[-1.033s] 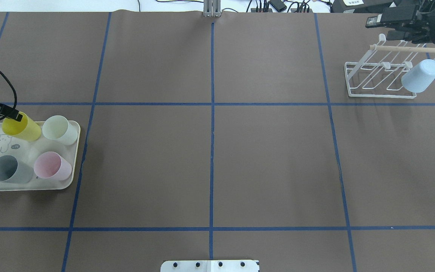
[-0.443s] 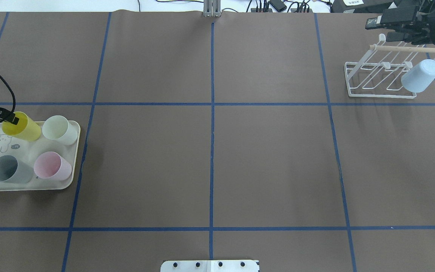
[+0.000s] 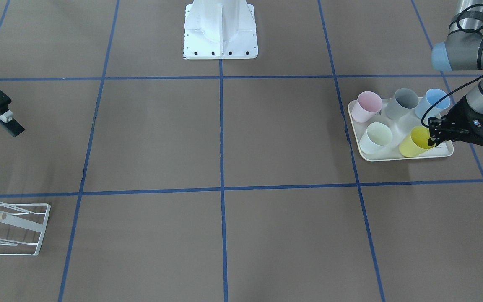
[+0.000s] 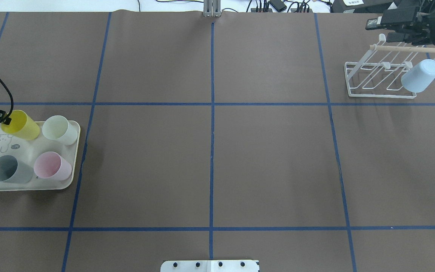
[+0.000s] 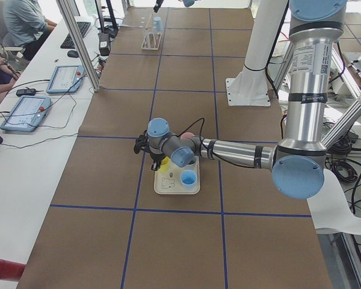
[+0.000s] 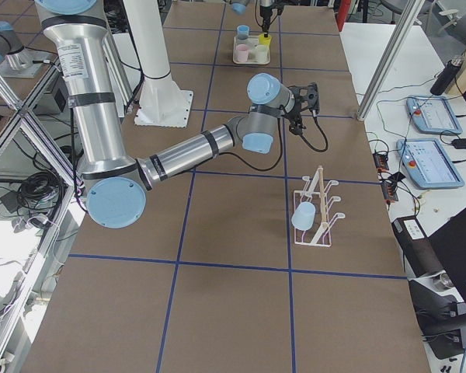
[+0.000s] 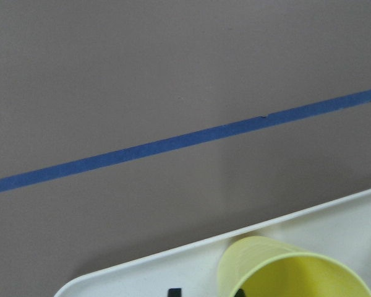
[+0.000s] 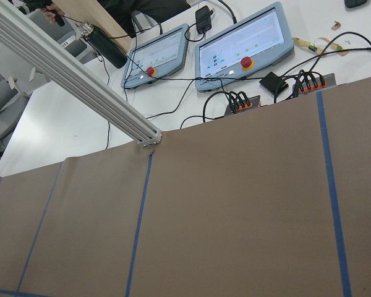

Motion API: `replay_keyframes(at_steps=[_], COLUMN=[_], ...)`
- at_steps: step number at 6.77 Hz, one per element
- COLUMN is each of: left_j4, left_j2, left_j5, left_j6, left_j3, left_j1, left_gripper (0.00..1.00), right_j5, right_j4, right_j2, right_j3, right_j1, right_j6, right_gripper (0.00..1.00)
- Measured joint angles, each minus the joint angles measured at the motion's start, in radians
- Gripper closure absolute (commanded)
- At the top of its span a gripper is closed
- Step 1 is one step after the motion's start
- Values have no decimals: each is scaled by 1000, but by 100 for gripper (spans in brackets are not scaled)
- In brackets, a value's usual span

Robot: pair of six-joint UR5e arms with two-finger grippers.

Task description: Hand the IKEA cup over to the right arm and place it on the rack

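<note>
overhead exterior: the tray (image 4: 28, 148) at the left edge and the rack (image 4: 381, 96) at the upper right are unchanged since the earlier frame. the yellow cup (image 4: 20, 124), in the tray's upper left corner, is shifted slightly up-frame. it is stood upright, long axis vertical, mouth up. the left gripper (image 3: 433, 136) is drawn back leftward, one finger inside the rim; its grip cannot be told. the right gripper's (image 3: 2, 140) jaws are held apart.

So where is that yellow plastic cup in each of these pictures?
Front-facing: yellow plastic cup, right side.
Overhead: cup, far left.
Exterior left: cup, centre.
Exterior right: cup, top centre, tiny.
Left wrist: cup, bottom edge.
Right wrist: not in view.
Shared landmark: cream bear-print tray beneath it.
</note>
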Motion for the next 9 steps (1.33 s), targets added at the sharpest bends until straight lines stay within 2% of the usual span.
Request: replay_keyframes(at_steps=[2,3,4,6,8,9], left_j4=[107,219,304,353,343,299], left_j2=[92,99,73,-19,-142,-180], left_j5=[4,8,10,50,146,179], left_j6=[-8,-9,-15,-147,-450,-632], left_j3=[-177,-266,-313,-332,-334,-336], left_j1=[-15,-52,-105,-168,-158,-122], left_gripper=[100,100,100,100,100,100], right_j5=[0,0,0,-2,-13,-21], right_j4=[0,0,-1,0,1,1], right_j2=[-3,-4,-3,5,32,58], right_j3=[0,0,0,-2,-4,-9], right_j1=[0,0,-1,-9,-37,-52], right_j6=[0,1,4,37,82,115], right_gripper=[0,0,0,0,1,1])
